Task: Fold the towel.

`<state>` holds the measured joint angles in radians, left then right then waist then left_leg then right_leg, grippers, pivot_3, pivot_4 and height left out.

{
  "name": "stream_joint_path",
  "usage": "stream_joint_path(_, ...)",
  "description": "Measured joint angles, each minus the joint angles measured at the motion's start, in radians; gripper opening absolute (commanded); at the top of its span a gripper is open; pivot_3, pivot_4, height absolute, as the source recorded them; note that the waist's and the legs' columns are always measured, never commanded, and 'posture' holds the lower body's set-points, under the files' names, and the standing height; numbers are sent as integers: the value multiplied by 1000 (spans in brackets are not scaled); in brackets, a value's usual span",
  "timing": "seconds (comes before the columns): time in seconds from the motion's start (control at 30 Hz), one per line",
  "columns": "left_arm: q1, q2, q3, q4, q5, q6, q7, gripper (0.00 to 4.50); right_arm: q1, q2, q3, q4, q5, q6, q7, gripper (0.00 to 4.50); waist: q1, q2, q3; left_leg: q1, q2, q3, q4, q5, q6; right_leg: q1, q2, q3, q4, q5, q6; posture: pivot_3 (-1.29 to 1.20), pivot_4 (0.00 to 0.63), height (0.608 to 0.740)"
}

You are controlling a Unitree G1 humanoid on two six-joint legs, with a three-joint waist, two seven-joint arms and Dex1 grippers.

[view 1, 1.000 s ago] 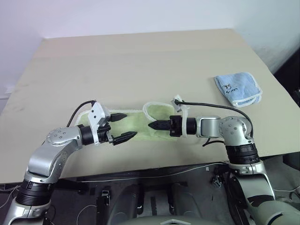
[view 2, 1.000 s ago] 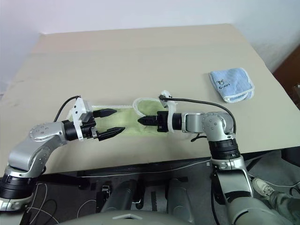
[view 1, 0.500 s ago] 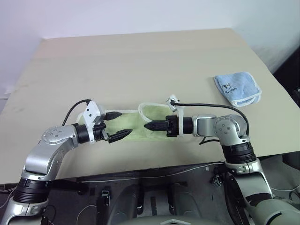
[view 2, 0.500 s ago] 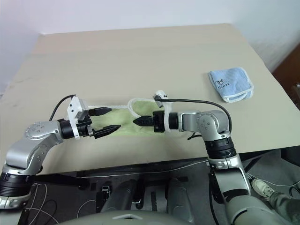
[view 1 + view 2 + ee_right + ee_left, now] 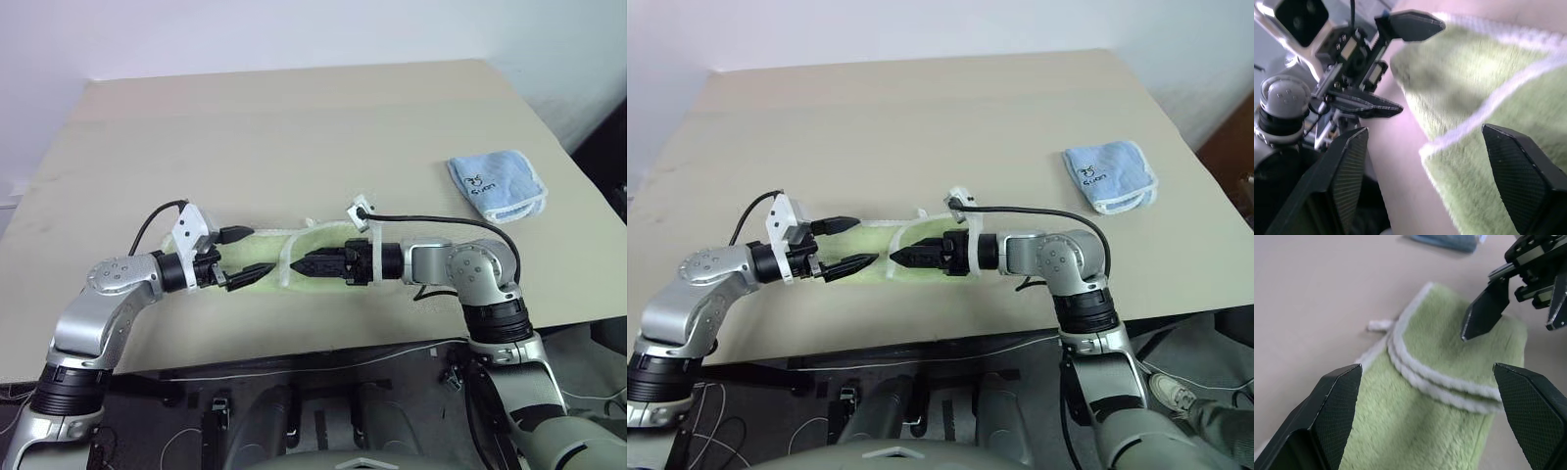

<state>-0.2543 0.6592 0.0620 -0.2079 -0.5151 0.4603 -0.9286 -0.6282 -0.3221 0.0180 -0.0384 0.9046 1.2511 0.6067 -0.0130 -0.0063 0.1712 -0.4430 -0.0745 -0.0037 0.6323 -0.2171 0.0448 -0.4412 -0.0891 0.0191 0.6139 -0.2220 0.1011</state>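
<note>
The towel [image 5: 294,262] lies flat near the counter's [image 5: 294,137] front edge, about midway along it, stretched parallel to that edge. It is light yellow-green terry with a white stitched border. In the left wrist view one end is folded back over the rest [image 5: 1449,362], so two white edge lines run side by side across the pile, and a small white loop tag [image 5: 1380,325] sticks out from the border onto the bare counter. The cloth looks soft and thick, with no dark mark that can be made out.

The left gripper [image 5: 240,257] hovers over the towel's left part, its two black fingers spread wide apart with nothing between them. The right gripper [image 5: 306,264] reaches in from the right and points left at it; in its wrist view its fingers [image 5: 1347,171] stand well apart over the folded layer, gripping nothing. The two grippers' tips are near each other above the cloth, not touching.

Farther back toward the right edge, well apart from the towel, sits a small folded light blue cloth [image 5: 496,185] with white trim and a dark printed mark.
</note>
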Motion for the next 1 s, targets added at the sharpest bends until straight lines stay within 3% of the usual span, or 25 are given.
stream_joint_path(0.07,-23,-36,18,1,-41,9,5,4500,20,-3,-41,-20,5,-41,3,3704,2,0,0,0,0,0,0,0,0,0,0,0,0,0,0,0,150,740)
stream_joint_path(0.1,-38,-54,31,-1,-71,16,4,4500,36,-9,-48,-37,0,-72,10,3527,2,0,0,0,0,0,0,0,0,1,0,0,0,0,0,0,150,740)
stream_joint_path(0.2,-66,-66,36,-13,-126,47,-4,3887,104,-20,-46,-101,-54,-205,45,2770,-1,0,0,0,0,0,0,0,0,1,0,0,1,0,1,0,150,740)
stream_joint_path(0.47,-76,-147,-62,-16,-141,75,-37,1189,129,12,-6,-65,-245,-452,26,33,0,0,0,2,0,-1,1,4,-3,1,1,0,6,0,0,0,150,740)
stream_joint_path(0.57,-117,-219,-80,35,-121,73,19,136,138,35,21,-43,-305,-519,14,0,2,-1,0,2,0,-1,2,4,-3,1,1,0,6,0,0,0,150,740)
stream_joint_path(0.6,-129,-231,-85,50,-111,70,28,46,140,41,32,-34,-319,-527,7,0,1,-1,-1,3,0,-1,2,4,-3,1,1,0,7,0,0,0,150,740)
stream_joint_path(0.87,-140,-248,-170,54,-24,51,46,46,150,77,95,79,-503,-653,-73,0,-2,-1,-1,3,0,-1,1,5,-3,0,2,0,8,0,1,0,150,740)
stream_joint_path(1.0,-102,-213,-238,50,56,-2,16,46,147,129,93,197,-584,-762,-151,0,-4,-1,-1,6,0,-1,0,5,-5,2,2,0,8,0,0,0,150,740)
